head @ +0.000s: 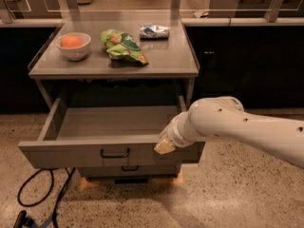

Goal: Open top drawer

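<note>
Nearest on the floor lies a black cable [34, 196]. Above it the top drawer [61, 154] stands pulled well out of the cabinet, its inside bare as far as shows, so the opening looks close to done. It is stiff grey metal and probably runs on slides, heavy enough to want a steady, straight pull. The black handle [115, 153] at the middle of its front is the natural hold. The gripper [165, 147] sits instead at the front's upper right edge, apparently touching it; whether it is open or closed I cannot tell. The white arm [237, 126] reaches in from the right, angled downward. Farther back, the counter [166, 63] carries a bowl [73, 46], a green bag [122, 45] and a silvery packet [154, 31].
</note>
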Action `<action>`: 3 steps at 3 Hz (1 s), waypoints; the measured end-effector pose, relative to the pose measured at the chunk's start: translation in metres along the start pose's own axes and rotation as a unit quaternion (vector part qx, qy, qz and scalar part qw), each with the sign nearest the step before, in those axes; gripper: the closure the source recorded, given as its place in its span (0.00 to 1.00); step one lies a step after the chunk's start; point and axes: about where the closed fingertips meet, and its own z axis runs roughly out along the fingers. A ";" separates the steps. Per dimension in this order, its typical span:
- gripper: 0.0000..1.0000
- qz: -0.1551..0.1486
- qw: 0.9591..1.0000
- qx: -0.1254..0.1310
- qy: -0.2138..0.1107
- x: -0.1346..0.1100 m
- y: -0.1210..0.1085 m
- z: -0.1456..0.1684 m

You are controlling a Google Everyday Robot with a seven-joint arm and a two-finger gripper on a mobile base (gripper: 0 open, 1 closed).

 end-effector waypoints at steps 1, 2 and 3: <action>1.00 0.000 1.000 0.000 0.000 0.000 0.003 -0.002; 1.00 0.000 1.000 -0.002 -0.004 0.010 0.018 -0.009; 1.00 0.000 1.000 -0.002 -0.005 0.010 0.021 -0.011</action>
